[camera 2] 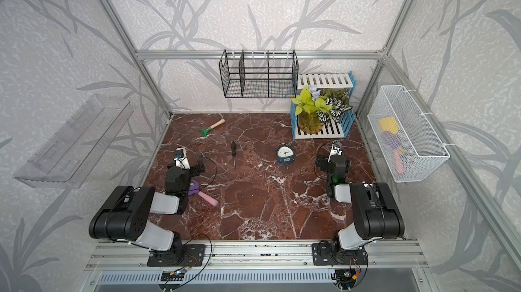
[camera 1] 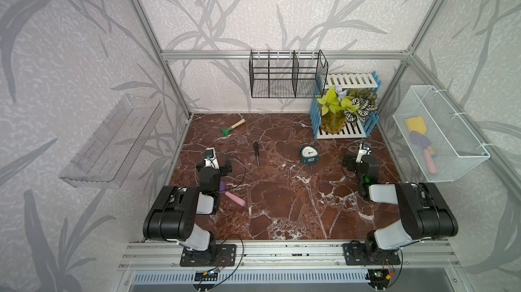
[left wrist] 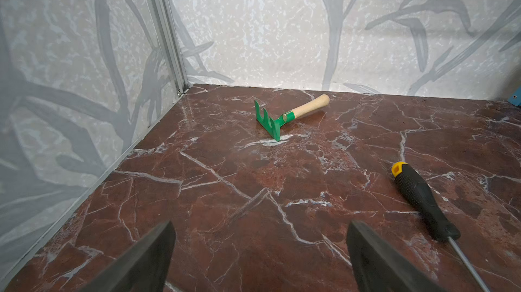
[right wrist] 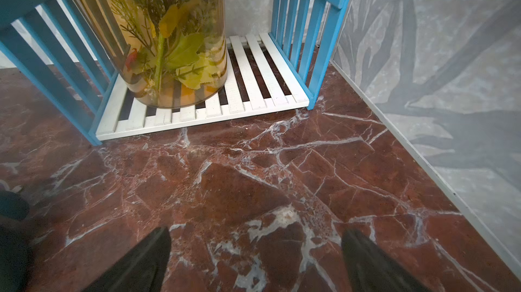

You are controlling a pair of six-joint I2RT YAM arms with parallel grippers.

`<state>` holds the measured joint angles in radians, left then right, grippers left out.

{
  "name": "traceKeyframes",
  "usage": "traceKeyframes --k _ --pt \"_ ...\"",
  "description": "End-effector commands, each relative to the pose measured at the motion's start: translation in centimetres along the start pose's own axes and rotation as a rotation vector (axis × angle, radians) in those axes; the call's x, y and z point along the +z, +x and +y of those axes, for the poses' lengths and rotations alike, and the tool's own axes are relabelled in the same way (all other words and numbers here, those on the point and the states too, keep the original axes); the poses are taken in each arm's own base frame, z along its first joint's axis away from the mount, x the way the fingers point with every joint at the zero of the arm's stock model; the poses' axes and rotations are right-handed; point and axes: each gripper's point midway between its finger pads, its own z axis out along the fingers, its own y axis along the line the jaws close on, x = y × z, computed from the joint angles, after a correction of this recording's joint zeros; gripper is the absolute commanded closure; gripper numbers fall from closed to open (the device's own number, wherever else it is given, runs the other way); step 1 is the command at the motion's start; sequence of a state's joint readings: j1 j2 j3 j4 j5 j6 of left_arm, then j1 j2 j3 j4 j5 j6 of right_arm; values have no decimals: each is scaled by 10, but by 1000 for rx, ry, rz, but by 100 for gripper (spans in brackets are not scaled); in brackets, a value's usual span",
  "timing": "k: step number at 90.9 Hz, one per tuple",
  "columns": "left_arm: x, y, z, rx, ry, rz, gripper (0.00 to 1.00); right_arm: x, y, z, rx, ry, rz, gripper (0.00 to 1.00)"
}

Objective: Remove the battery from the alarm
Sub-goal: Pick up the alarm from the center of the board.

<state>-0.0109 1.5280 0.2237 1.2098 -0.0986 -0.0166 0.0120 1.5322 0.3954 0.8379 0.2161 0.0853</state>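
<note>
The alarm [camera 1: 309,153] [camera 2: 285,154], a small dark-teal clock with a white dial, stands upright on the marble table right of centre, dial facing the front. The battery is hidden. My left gripper [camera 1: 214,164] [camera 2: 187,164] hovers over the table's left side, well left of the alarm. It is open with bare marble between its fingers [left wrist: 260,248]. My right gripper [camera 1: 358,158] [camera 2: 331,161] sits to the alarm's right, near the blue rack. It too is open and holds nothing [right wrist: 255,251].
A black-handled screwdriver [camera 1: 256,152] [left wrist: 425,203] lies between left gripper and alarm. A green rake [camera 1: 232,127] [left wrist: 282,117] lies at back left, a pink-handled tool [camera 1: 234,197] by the left arm. A blue-white rack [camera 1: 363,128] [right wrist: 253,84] holds a glass vase [right wrist: 169,36]. Baskets hang on the walls.
</note>
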Motion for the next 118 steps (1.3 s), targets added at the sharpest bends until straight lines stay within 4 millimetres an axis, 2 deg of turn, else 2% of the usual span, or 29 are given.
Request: traceKeyframes --k 1,30,33,41,45,46,49,54,63,66,69,71,78,88,101,105,113,118 --pt "2 -15 -1 7 6 -47 0 0 -1 -1 10 -1 -1 1" --pt "2 -14 -1 8 5 -45 0 0 -1 -1 10 -1 0 1" --pt "2 -14 -1 8 6 -44 0 -2 -7 0 13 -5 -25 1" --pt "2 -14 -1 8 7 -43 0 -22 -37 11 -18 -68 -87 1" --pt "3 -14 -1 8 8 -41 0 -35 -45 10 -11 -77 -31 1" --pt "3 -14 -1 9 7 -42 0 -39 -55 10 6 -78 -44 1" --pt "2 -14 -1 8 8 -43 0 -47 -64 6 42 -55 -10 1" --pt "2 -14 -1 8 9 -42 0 -61 -72 -3 111 -7 75 1" --pt "1 -21 1 4 0 -69 0 -76 -78 0 115 -33 142 1" --pt "3 -31 2 1 -15 -77 0 -77 -74 -2 161 -22 152 1" --pt "9 -24 4 7 -30 9 0 -77 -70 -3 235 -13 158 1" --pt "17 -34 4 2 -39 34 0 -76 -68 0 278 -34 151 1" --pt "32 -44 7 -49 -81 159 0 -77 -69 34 339 -256 175 1" --pt "44 -58 -13 -155 7 232 0 -77 -60 76 375 -479 289 1" --pt "45 -62 -32 -370 94 279 0 -67 -24 100 281 -537 520 1" --pt "43 -63 -43 -433 153 301 0 -65 -14 102 236 -540 586 1" --pt "35 -70 -78 -478 350 335 0 -60 3 100 140 -518 678 1" --pt "31 -70 -98 -521 431 353 0 -59 7 110 43 -551 694 0"
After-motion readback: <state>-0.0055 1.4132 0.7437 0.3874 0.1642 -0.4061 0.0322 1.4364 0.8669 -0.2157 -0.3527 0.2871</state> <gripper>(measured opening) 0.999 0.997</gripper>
